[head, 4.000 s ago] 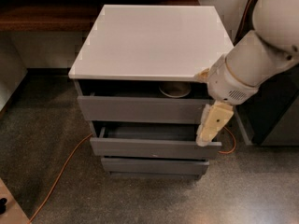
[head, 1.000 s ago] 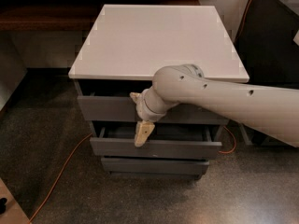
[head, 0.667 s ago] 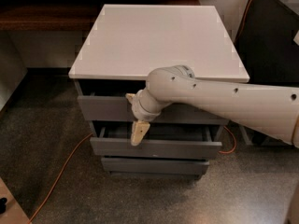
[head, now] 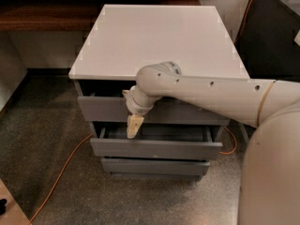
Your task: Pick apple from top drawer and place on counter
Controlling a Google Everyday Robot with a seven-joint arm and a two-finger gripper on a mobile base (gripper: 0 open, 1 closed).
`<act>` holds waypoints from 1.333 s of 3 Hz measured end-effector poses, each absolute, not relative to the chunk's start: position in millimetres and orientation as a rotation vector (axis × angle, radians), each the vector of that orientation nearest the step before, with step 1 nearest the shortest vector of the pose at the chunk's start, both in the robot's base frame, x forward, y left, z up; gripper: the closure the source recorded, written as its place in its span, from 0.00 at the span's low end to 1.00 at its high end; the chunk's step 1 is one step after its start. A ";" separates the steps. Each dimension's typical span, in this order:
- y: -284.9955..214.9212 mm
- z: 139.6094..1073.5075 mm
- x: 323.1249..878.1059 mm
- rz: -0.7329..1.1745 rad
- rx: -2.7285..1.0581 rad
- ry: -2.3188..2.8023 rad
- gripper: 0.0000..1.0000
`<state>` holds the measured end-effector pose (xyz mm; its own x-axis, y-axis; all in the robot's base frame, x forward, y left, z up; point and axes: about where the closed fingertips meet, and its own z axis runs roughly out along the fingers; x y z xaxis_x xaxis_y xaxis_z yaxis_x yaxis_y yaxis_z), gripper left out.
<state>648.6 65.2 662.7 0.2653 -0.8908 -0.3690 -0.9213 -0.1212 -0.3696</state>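
Hand (head: 134, 125) points down before the top drawer (head: 101, 109).

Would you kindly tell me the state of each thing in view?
top drawer: partly open.
middle drawer: pulled out further.
bottom drawer: pushed furthest in.
gripper: hanging downward before the top drawer's front.
apple: not visible.

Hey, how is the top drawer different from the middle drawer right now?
The top drawer has a taller front than the middle drawer. The middle drawer is pulled out further than the top drawer. The gripper hangs in front of the top drawer, its tip above the middle drawer's opening. Both are dark grey, handleless and partly open.
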 end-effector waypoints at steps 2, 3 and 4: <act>78.5 657.3 658.2 0.063 -1.994 1.676 0.62; 75.4 659.8 639.1 0.095 -1.988 1.696 0.93; 69.8 668.0 609.8 0.142 -1.978 1.707 1.00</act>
<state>609.8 69.8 668.0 0.2006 -0.8927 -0.4035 -0.9471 -0.0714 -0.3129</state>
